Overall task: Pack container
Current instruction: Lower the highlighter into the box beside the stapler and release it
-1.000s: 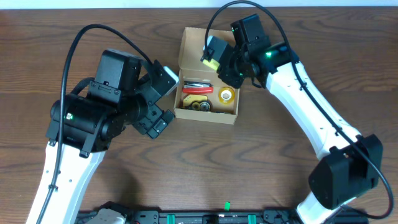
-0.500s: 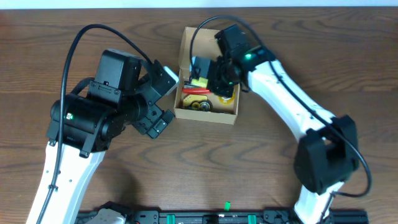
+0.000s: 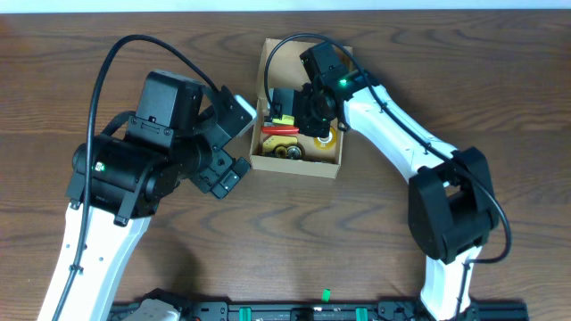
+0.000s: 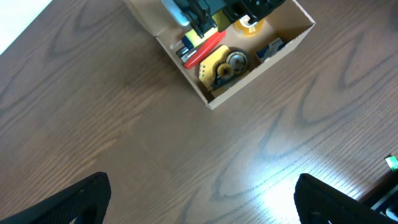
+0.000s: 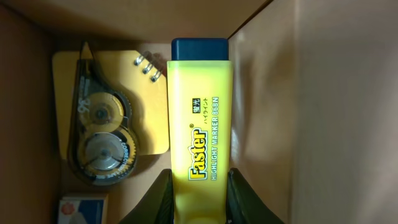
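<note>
The container (image 3: 294, 168) is a tan cardboard box, open at the top, at the table's back centre. My right gripper (image 3: 298, 105) reaches down into its left half, shut on a yellow highlighter (image 5: 200, 124) with a dark blue cap. The highlighter hangs next to the container's inner wall (image 5: 267, 93), and the right gripper (image 5: 199, 199) clamps it on both sides. My left gripper (image 3: 239, 143) stands open just left of the container, over bare wood. In the left wrist view the left gripper (image 4: 202, 205) has nothing in it, and the container (image 4: 261, 78) lies ahead.
Inside the box lie a yellow correction tape dispenser (image 5: 102, 134), a red item (image 3: 278, 130), a yellow tape roll (image 3: 326, 138) and a small blue and white packet (image 5: 84, 208). The box's flap lid (image 3: 299, 53) stands open at the back.
My right gripper has swung left and down into the box with the highlighter. The left arm has not moved.
</note>
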`<state>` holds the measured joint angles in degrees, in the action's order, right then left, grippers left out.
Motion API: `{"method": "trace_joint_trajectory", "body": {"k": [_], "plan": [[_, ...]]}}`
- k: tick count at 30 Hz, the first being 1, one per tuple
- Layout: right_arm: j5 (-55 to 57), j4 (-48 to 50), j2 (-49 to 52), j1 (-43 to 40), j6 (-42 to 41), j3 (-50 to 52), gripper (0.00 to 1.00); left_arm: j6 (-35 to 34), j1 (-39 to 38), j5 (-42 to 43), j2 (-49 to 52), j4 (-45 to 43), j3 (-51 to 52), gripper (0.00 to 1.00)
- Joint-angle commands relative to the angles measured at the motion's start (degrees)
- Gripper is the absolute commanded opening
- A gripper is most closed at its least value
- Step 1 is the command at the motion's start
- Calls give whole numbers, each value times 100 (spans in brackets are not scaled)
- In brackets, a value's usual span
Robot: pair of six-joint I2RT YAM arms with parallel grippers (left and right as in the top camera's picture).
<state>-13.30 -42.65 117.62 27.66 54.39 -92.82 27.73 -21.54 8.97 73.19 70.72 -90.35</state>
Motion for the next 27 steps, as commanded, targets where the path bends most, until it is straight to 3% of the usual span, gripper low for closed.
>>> {"method": "trace_joint_trajectory", "body": {"k": [1, 21, 27], "plan": [[-22, -2, 179, 28, 205, -42, 1, 57, 15, -20, -13, 22, -153, 95], [-20, 365, 435, 28, 310, -42, 7, 57, 15, -20, -13, 22, -153, 95], [-20, 433, 435, 28, 306, -42, 26, 57, 15, -20, -13, 22, -153, 95]]}}
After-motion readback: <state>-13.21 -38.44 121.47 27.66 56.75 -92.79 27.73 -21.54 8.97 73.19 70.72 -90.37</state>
